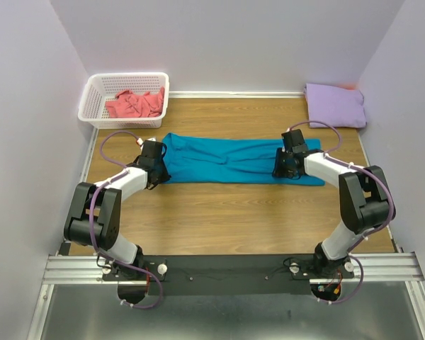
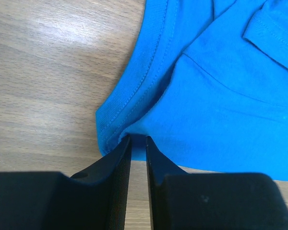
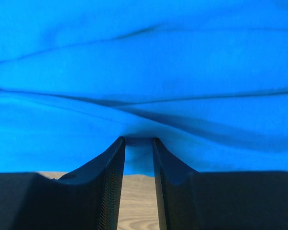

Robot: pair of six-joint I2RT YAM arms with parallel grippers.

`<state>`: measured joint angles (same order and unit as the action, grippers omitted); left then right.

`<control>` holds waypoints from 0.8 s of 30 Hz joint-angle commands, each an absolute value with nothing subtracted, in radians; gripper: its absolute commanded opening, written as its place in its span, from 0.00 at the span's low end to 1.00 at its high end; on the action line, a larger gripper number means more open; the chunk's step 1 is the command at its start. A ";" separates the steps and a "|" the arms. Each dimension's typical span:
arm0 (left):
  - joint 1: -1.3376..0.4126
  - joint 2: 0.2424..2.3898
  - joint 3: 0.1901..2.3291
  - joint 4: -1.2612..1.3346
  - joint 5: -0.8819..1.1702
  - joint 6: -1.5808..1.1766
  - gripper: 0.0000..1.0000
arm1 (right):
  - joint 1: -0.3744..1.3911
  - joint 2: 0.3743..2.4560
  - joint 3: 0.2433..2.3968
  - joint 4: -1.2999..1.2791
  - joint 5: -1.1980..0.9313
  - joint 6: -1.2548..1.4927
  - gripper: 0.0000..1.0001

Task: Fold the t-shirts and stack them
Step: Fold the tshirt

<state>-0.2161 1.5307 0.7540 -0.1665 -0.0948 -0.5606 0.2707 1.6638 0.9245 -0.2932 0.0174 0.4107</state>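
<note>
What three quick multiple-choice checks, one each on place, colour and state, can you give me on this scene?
1. Where does the coral-pink t-shirt lie?
A. in the white basket
B. beside the right arm's base
C. under the left arm

2. What colour is the t-shirt spread out flat?
A. lavender
B. coral-pink
C. teal-blue

3. How do the left hand and right hand stand?
A. both wide open
B. both shut on cloth
C. one shut, one open

Answers: A, it sits bunched inside the basket; C, the teal-blue t-shirt is the only one laid out; C, the left is shut on blue cloth while the right's tips are still apart.
</note>
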 commanded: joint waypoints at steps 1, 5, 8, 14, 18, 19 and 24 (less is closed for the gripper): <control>-0.210 1.517 0.727 -0.212 -0.135 -0.545 0.26 | 0.264 1.710 0.985 -0.311 0.074 0.402 0.36; -0.210 1.513 0.723 -0.213 -0.138 -0.545 0.26 | 0.255 1.747 1.043 -0.311 0.121 0.385 0.36; -0.210 1.509 0.723 -0.215 -0.140 -0.543 0.26 | 0.236 1.787 1.109 -0.311 0.147 0.367 0.37; -0.210 1.499 0.713 -0.219 -0.144 -0.548 0.26 | 0.164 1.856 1.204 -0.313 0.161 0.362 0.37; -0.210 1.494 0.715 -0.218 -0.140 -0.546 0.27 | 0.135 1.850 1.235 -0.319 0.160 0.364 0.38; -0.210 1.491 0.713 -0.218 -0.141 -0.546 0.27 | 0.135 1.835 1.229 -0.321 0.156 0.367 0.38; -0.210 1.480 0.712 -0.218 -0.138 -0.545 0.27 | 0.135 1.711 1.157 -0.328 0.173 0.368 0.38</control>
